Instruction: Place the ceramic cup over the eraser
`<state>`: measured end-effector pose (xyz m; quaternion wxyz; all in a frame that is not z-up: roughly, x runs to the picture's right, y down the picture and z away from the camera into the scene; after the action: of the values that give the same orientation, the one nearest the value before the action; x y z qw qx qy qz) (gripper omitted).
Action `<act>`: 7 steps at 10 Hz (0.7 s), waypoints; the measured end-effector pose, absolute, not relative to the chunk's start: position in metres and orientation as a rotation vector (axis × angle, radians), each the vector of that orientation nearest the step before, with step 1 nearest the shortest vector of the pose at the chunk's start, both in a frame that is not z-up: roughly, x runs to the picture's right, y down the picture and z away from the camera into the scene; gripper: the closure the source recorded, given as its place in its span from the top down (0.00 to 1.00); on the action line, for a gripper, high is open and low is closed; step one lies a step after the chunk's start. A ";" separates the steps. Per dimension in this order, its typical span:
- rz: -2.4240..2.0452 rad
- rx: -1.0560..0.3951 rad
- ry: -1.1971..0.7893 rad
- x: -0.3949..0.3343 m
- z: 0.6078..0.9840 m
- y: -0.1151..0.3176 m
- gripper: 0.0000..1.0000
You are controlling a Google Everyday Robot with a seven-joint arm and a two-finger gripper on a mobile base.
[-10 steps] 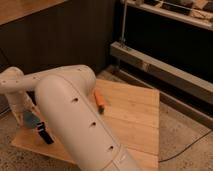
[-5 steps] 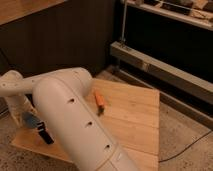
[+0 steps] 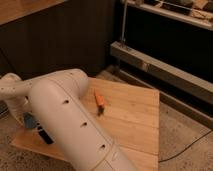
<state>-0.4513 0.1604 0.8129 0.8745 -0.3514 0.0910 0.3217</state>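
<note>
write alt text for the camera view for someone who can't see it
A big white robot arm fills the foreground, bending left and down to the left end of a wooden board on the floor. Its gripper, mostly hidden there, is beside something small and blue. An orange item lies mid-board.

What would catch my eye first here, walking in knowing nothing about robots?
The bulky white robot arm fills the lower left, bending over a wooden board on the floor. Its gripper sits low at the board's left corner, mostly hidden behind the arm, by a small black block. An orange object lies near the board's middle.
</note>
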 end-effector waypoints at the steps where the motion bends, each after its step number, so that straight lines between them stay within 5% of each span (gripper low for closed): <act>1: 0.668 -0.725 0.193 -0.450 0.815 0.160 0.13; 3: 0.668 -0.710 0.201 -0.448 0.813 0.157 0.00; 7: 0.698 -0.703 0.204 -0.439 0.780 0.129 0.00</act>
<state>-0.4391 0.1289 0.7802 0.8748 -0.3366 0.0978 0.3345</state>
